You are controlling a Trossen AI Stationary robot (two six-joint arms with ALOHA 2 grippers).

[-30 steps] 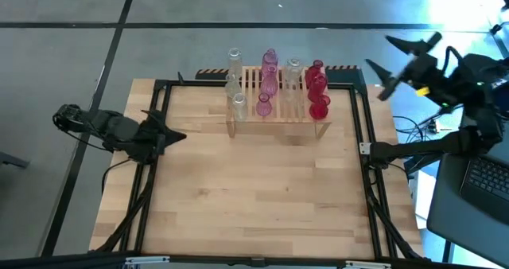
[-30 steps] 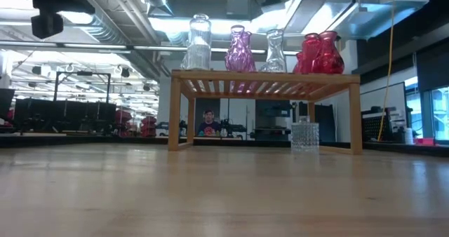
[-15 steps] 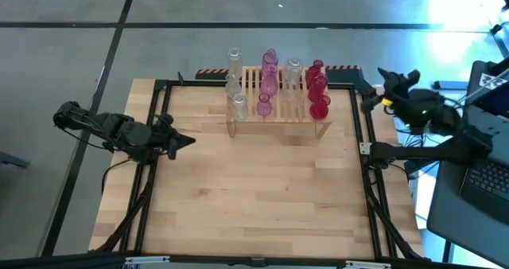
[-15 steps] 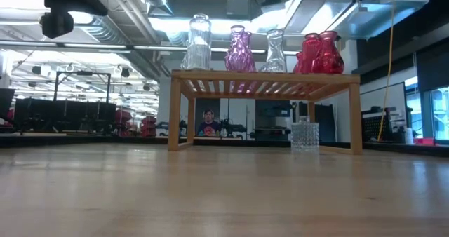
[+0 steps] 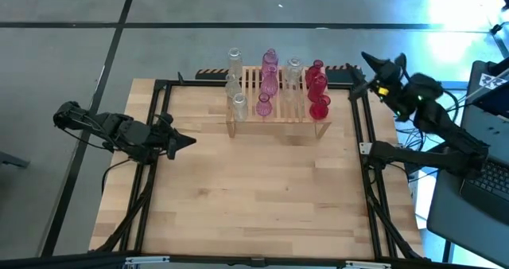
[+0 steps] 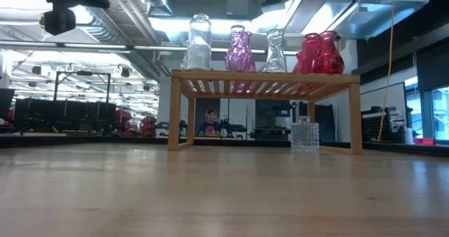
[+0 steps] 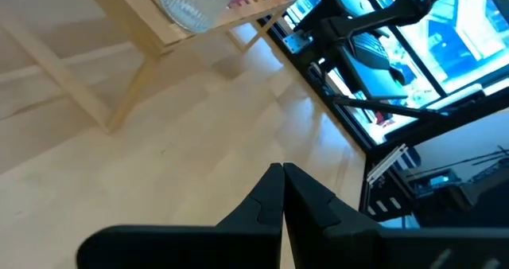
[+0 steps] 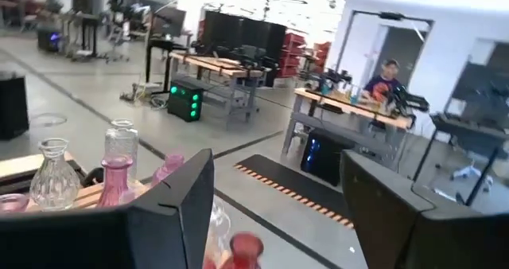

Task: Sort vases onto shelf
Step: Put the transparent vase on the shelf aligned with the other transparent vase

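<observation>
the right gripper, jaws apart and empty, hangs just beside the shelf's red vases; the left gripper, closed, waits farther off.

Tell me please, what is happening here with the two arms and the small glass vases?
Neither arm is handling a vase at this moment. The vases, clear, pink and red, stand on the wooden shelf at the far side of the table. The right gripper is open and empty, in the air off the table's far right corner beside the shelf. The left gripper is shut and empty, waiting over the table's left edge.
</observation>
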